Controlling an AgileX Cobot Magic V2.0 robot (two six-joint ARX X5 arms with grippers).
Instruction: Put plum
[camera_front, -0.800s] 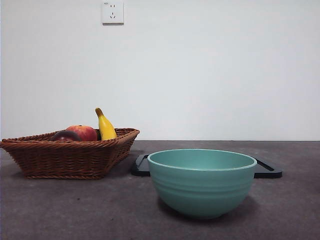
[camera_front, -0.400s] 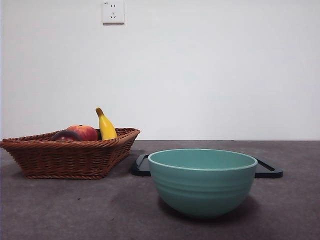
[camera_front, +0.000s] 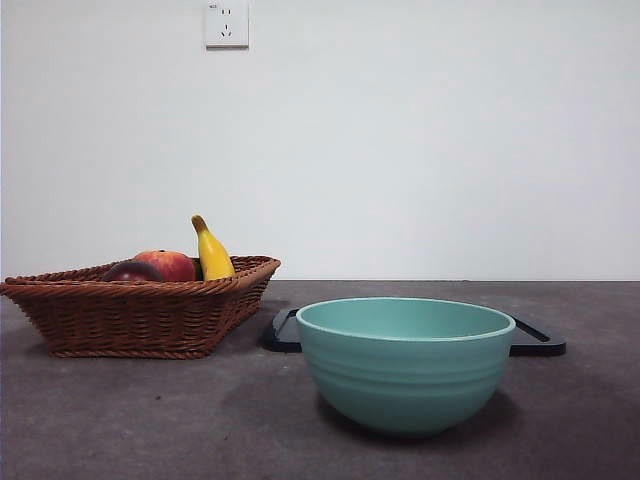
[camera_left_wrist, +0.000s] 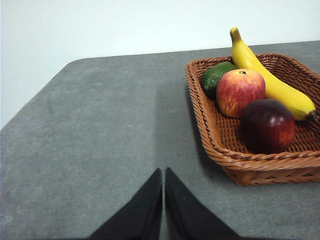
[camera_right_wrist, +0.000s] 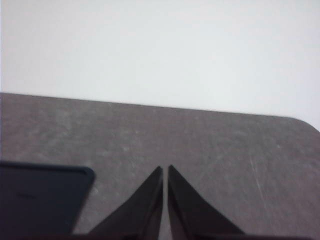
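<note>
Plum (camera_left_wrist: 268, 125) sitting untouched in basket (camera_left_wrist: 235, 162); left arm waiting, right arm moving.
Left gripper (camera_left_wrist: 163, 172) and right gripper (camera_right_wrist: 165, 170) clenched, empty. Risk: plum touching red-orange fruit (camera_left_wrist: 240, 92) and banana (camera_left_wrist: 270, 82), so jaws nudging neighbours.

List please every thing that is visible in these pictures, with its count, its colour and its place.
plum: one, dark maroon, in the basket, near its front rim in the left wrist view
red-orange fruit: one, red and yellow, in the basket beside the plum
banana: one, yellow, in the basket, behind the two round fruits
green fruit: one, dark green, in a basket corner
basket: one, brown wicker, left on the table
bowl: one, teal, nearest the front camera
tray: one, black, flat behind the bowl
table: one, dark grey
wall socket: one, white, on the wall
left gripper: black, shut, above bare table beside the basket
right gripper: black, shut, near a tray corner
</note>
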